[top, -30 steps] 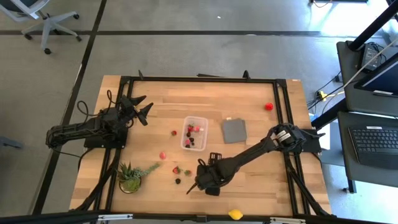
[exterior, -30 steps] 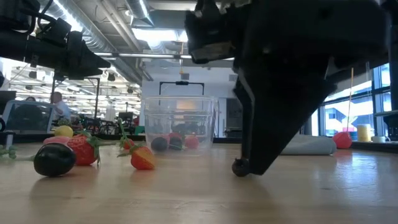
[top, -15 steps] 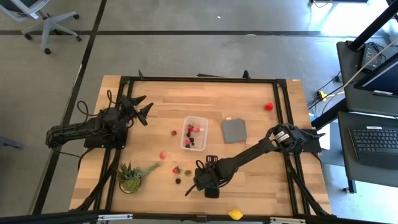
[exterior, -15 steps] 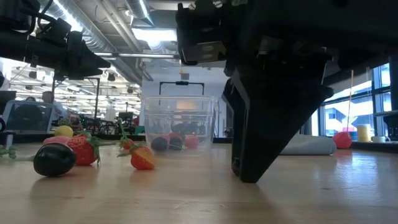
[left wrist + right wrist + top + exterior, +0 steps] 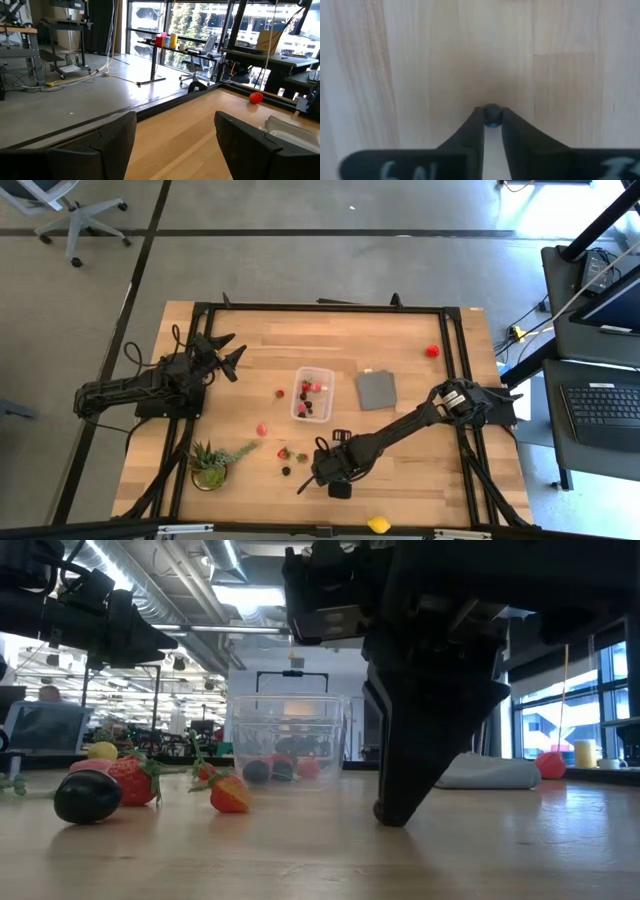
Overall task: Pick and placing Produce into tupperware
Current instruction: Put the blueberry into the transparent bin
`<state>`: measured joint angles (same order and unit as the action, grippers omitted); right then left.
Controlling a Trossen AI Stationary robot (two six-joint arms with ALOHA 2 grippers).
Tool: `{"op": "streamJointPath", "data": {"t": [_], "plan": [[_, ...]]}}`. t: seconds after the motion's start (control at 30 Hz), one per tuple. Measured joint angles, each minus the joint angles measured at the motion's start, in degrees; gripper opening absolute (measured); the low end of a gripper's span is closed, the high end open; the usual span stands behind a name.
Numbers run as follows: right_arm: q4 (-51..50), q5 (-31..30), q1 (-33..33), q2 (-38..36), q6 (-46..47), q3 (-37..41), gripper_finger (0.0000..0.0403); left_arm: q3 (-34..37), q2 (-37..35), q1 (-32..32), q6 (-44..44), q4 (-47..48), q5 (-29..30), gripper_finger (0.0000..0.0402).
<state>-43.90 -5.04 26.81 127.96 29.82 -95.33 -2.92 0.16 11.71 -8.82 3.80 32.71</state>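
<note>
Near the table's front edge, a small dark berry (image 5: 491, 117) is pinched by the right gripper (image 5: 491, 122); tupperware (image 5: 311, 395) sits mid-table w/ fruit inside. Left gripper (image 5: 229, 358) is parked, fingers apart.

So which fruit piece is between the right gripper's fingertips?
The small dark berry, pinched at the tips of the right gripper; the red strawberry pieces lie loose, apart from it.

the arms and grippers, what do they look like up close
Both arms are dark, near black, and jointed. The right gripper has two slim black fingers tapering to narrow tips, with white lettering on its body. The left gripper has broad flat black fingers.
</note>
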Motion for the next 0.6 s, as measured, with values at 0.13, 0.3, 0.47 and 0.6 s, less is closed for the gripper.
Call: {"op": "streamJointPath", "data": {"t": [0.13, 0.3, 0.47, 0.6], "plan": [[-0.57, 0.19, -0.26, -0.28, 0.25, -0.12, 0.0042, 0.0, -0.02, 0.0, 0.0, 0.0, 0.01, 0.0261], [-11.16, -1.28, -2.38, -1.75, 1.21, -4.62, 0.0042, 0.0, 0.0, 0.01, -0.02, -0.01, 0.0, 0.0261], [-19.75, -5.71, -6.47, -3.82, 1.21, -13.85, 0.0041, 0.0, -0.02, -0.01, -0.02, -0.03, 0.0, 0.0261], [-20.77, -6.17, -10.44, -3.99, 1.21, -20.76, 0.0041, 0.0, -0.01, 0.01, -0.02, -0.03, 0.0, 0.0261]]}}
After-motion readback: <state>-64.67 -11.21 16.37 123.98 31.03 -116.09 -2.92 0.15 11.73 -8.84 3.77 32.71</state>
